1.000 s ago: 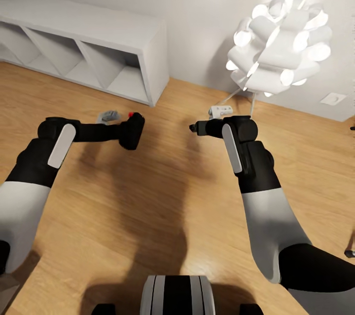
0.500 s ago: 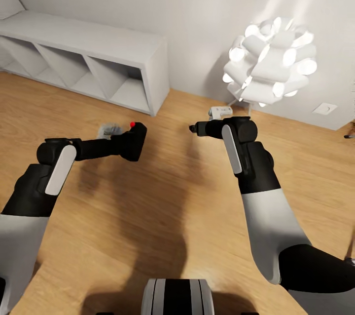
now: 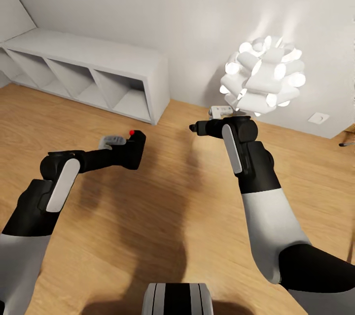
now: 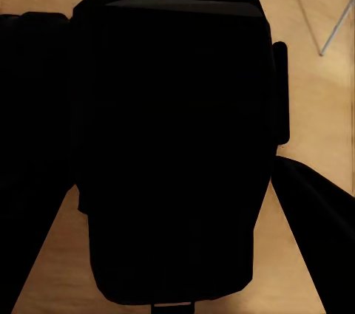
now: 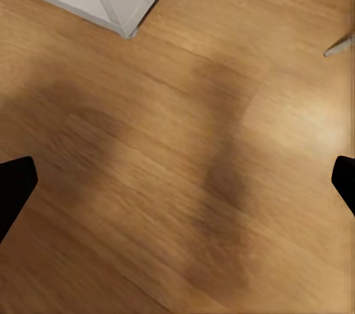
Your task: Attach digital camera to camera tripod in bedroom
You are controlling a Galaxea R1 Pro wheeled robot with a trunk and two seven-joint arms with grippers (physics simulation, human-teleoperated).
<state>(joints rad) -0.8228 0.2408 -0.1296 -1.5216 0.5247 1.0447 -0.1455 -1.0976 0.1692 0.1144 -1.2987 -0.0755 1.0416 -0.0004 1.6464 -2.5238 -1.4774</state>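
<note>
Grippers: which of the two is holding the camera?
The left gripper: the black camera with its red button sits in it. The right gripper is empty, its fingers wide apart over bare floor.

Cube shelves (image 3: 93, 75) stand against the wall at left; floor lamp (image 3: 264, 78) at right; digital camera (image 3: 132, 149) between, above the floor (image 3: 162, 216).

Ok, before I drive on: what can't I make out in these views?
- The left gripper: head view, the digital camera covers its fingers.
- Digital camera: left wrist view, a black mass too close for detail.
- Lamp: head view, its base sits behind the right gripper.
</note>
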